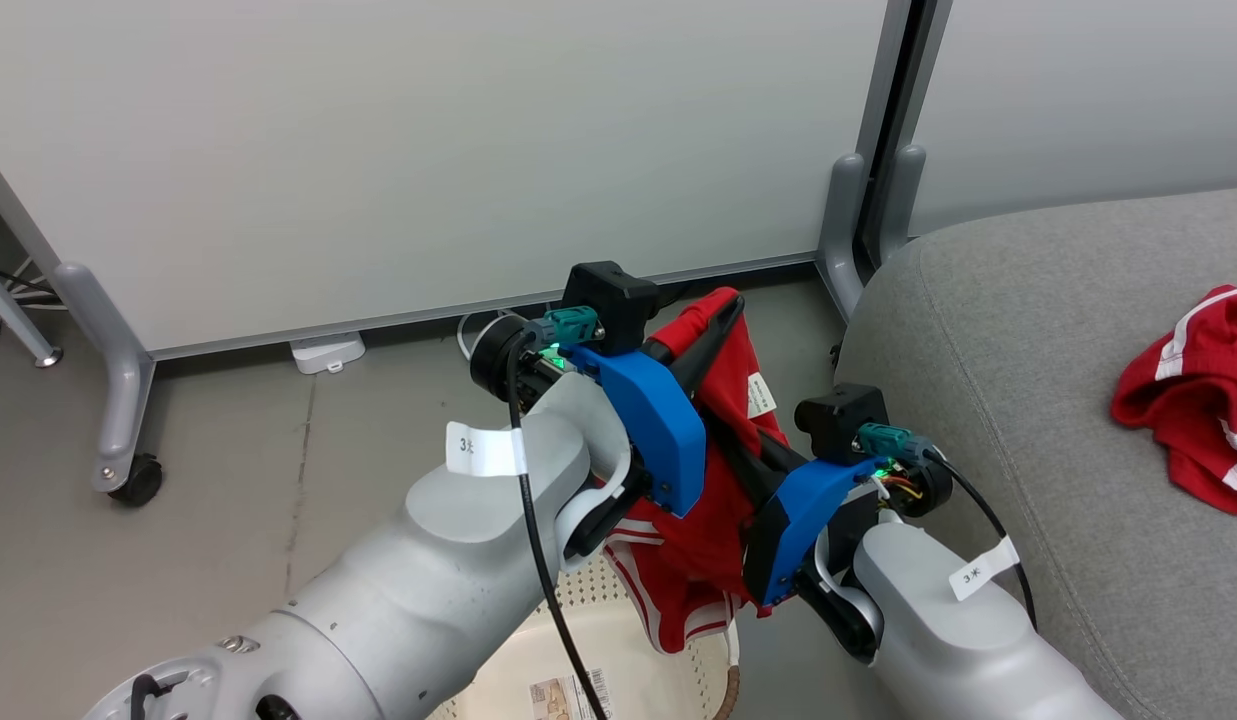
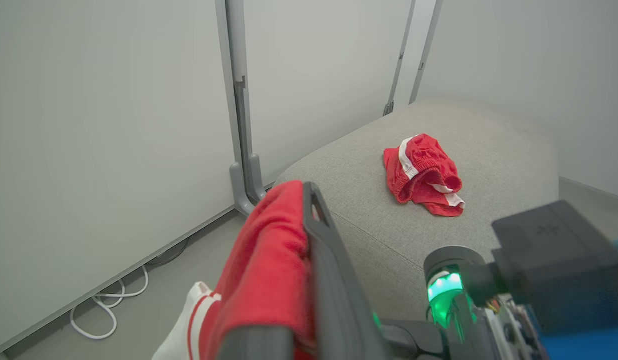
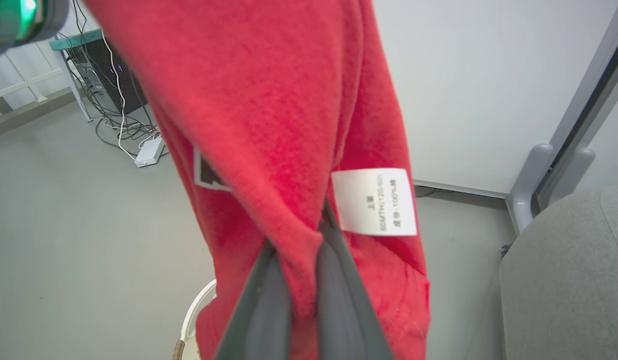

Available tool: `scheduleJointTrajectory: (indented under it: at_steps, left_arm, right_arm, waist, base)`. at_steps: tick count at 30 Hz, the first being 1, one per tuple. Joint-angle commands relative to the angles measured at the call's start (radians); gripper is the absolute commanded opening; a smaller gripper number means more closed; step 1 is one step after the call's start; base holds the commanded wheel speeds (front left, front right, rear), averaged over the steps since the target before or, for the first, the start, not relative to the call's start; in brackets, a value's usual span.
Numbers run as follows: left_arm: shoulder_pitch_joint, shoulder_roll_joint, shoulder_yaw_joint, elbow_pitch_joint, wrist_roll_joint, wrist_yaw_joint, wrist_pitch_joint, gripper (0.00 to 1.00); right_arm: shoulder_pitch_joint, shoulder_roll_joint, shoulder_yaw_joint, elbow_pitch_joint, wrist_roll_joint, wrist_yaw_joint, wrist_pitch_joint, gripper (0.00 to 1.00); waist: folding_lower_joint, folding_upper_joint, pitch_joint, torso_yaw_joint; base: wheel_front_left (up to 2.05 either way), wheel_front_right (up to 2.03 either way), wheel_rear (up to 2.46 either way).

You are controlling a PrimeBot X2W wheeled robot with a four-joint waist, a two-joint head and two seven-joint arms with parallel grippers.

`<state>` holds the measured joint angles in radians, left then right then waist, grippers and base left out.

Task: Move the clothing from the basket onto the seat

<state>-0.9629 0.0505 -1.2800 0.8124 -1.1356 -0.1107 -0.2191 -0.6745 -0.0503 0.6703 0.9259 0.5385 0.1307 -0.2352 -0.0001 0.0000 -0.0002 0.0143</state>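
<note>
A red garment (image 1: 713, 470) with white striped trim and a white tag (image 3: 373, 201) hangs in the air between my two grippers, above the cream basket (image 1: 633, 670). My left gripper (image 1: 723, 315) is shut on its upper end, cloth bunched against its finger (image 2: 318, 230). My right gripper (image 3: 299, 235) is shut on a fold lower down. The basket's rim (image 3: 189, 320) shows below the cloth. A second red garment (image 2: 423, 175) lies crumpled on the grey seat (image 1: 1028, 330) to the right, apart from both grippers.
White partition panels (image 1: 428, 150) on grey legs with a caster (image 1: 138, 480) stand close behind. A white adapter (image 1: 326, 352) and cables (image 2: 109, 305) lie on the floor at their base. A desk with tangled wires (image 3: 104, 85) stands farther off.
</note>
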Motion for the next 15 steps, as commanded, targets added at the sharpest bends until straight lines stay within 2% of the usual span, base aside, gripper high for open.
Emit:
scheduleJointTrajectory:
  at_steps: [1,2,15]
  left_arm:
    - [-0.004,0.000,-0.001,0.002,-0.003,0.002,-0.007,0.82]
    - [-0.004,0.000,-0.001,0.002,-0.002,0.003,-0.008,1.00]
    - [0.001,0.000,-0.002,0.006,-0.002,0.008,-0.013,1.00]
  right_arm:
    - [-0.015,0.000,0.004,0.008,0.004,0.000,-0.005,0.00]
    - [-0.017,0.000,0.006,0.010,0.007,0.000,-0.005,0.00]
    - [-0.030,0.000,0.027,0.026,0.031,0.000,-0.019,0.00]
  waist:
    - [0.0001,0.0000,0.000,0.000]
    - [0.0001,0.0000,0.000,0.000]
    - [0.0001,0.0000,0.001,-0.002]
  base:
    - [0.00,0.00,0.00]
    - [0.00,0.00,0.00]
    - [0.00,0.00,0.00]
